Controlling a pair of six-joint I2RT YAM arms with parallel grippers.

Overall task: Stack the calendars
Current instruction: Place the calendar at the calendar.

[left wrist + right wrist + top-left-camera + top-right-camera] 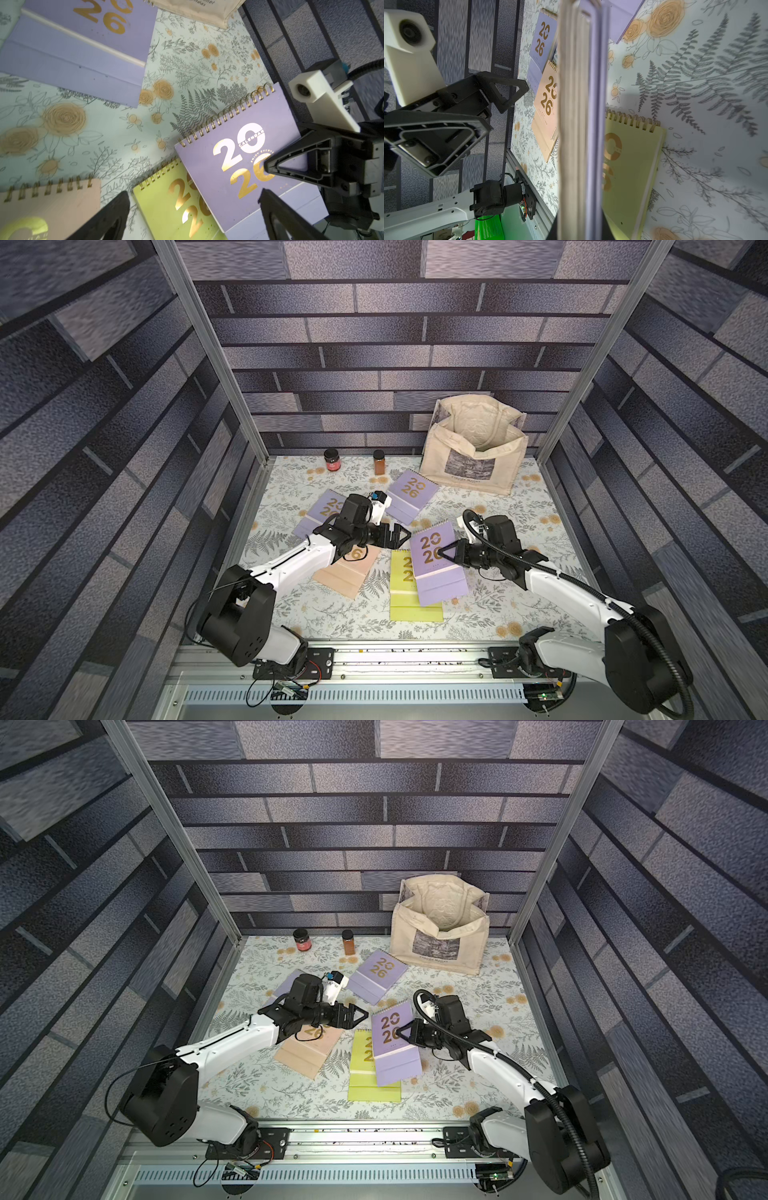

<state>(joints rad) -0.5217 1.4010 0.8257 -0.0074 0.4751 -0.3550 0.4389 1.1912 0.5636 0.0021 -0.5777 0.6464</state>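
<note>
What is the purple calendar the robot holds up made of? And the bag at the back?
Calendar: seemingly matte lilac card over paper pages, whose stacked edges show in the right wrist view; the numbers glint like gold foil; the coil looks like gold wire. Bag: probably cream cloth, soft, creased and slumping.

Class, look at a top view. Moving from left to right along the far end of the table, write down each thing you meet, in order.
red-labelled jar → brown spice jar → far lilac calendar → cream tote bag
</note>
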